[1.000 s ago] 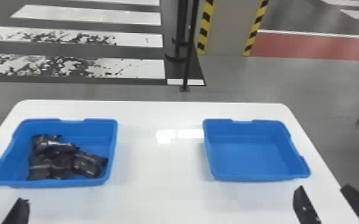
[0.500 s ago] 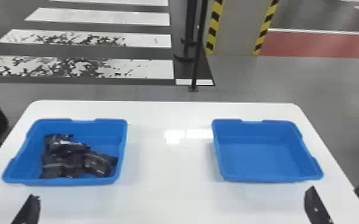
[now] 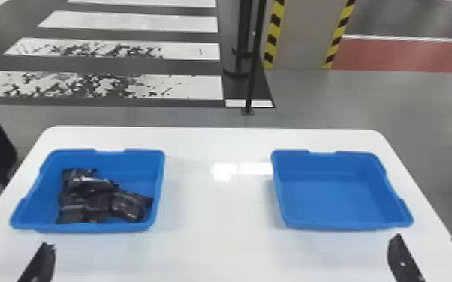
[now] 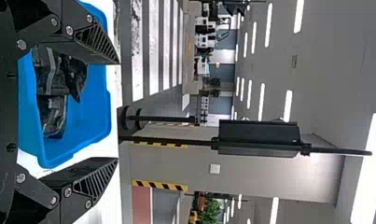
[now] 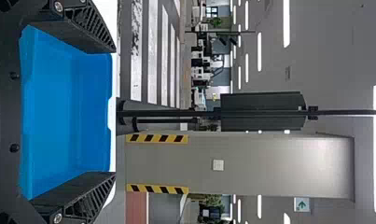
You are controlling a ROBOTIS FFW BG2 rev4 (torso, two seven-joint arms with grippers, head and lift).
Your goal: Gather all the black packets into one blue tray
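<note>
While left end effector (image 3: 18, 242) points toward packet tray (image 3: 135, 182), right end effector (image 3: 428, 237) faces other tray (image 3: 326, 198), both spread apart.

- You see glossy, crinkled black plastic-looking packets (image 3: 127, 206).
- Your blue rectangular trays (image 3: 330, 198) look like smooth plastic.
- Your white, round-cornered worktop (image 3: 217, 210) has a smooth, shiny surface.
- Your black, tapering fingers (image 3: 401, 258) look matt, with ribbed sections.
</note>
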